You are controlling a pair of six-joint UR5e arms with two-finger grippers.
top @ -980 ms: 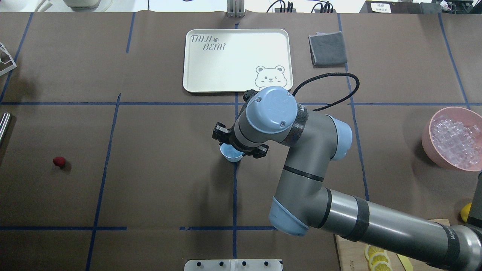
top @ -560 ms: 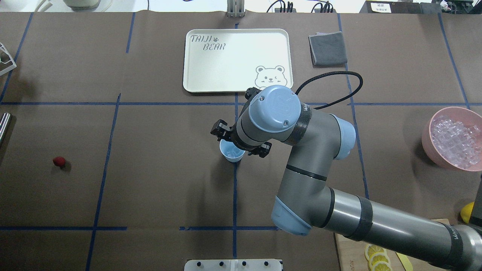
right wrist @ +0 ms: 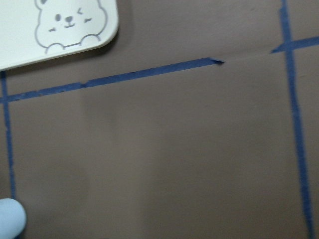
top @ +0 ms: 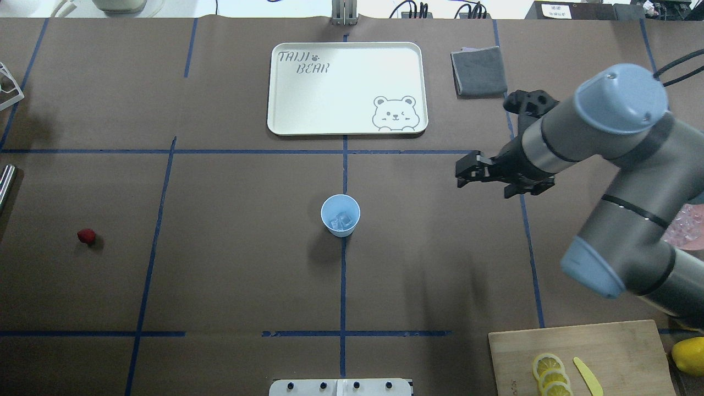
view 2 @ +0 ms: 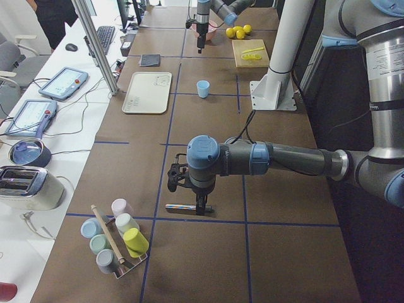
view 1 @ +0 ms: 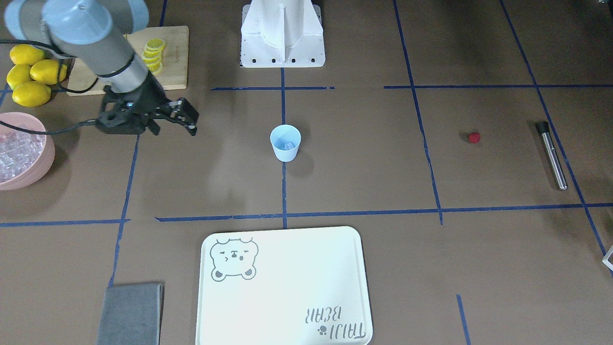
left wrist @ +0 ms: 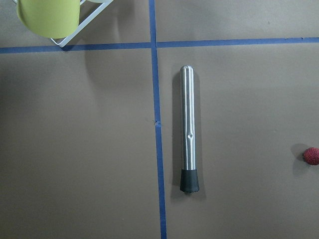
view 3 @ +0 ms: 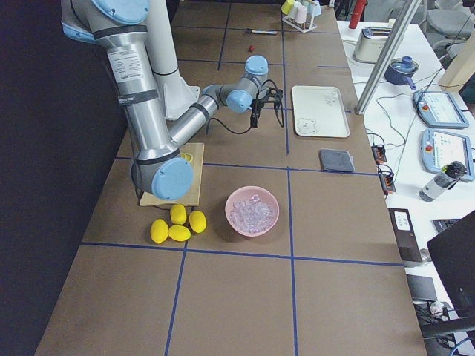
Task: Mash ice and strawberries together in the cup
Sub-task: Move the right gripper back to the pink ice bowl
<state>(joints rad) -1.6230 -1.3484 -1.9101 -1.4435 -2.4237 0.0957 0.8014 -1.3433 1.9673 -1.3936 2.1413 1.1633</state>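
Note:
The light-blue cup (top: 340,215) stands upright at the table's middle with a few clear ice cubes (top: 341,221) in it; it also shows in the front view (view 1: 285,142). The red strawberry (top: 86,236) lies alone far to the left, and at the left wrist view's right edge (left wrist: 311,155). My right gripper (top: 461,174) is open and empty, well to the right of the cup and above the table. My left gripper (view 2: 187,197) hovers over a steel muddler (left wrist: 189,134); it is open.
A pink bowl (view 1: 45,158) of ice sits at the right end beside lemons (view 1: 28,74) and a cutting board (top: 583,352) with lemon slices. A white bear tray (top: 346,71) and grey cloth (top: 478,71) lie at the back. A cup rack (view 2: 117,243) stands at the left end.
My right arm has swung away from above the cup to the right. The cup is now uncovered, with ice showing in it. The strawberry has not moved.

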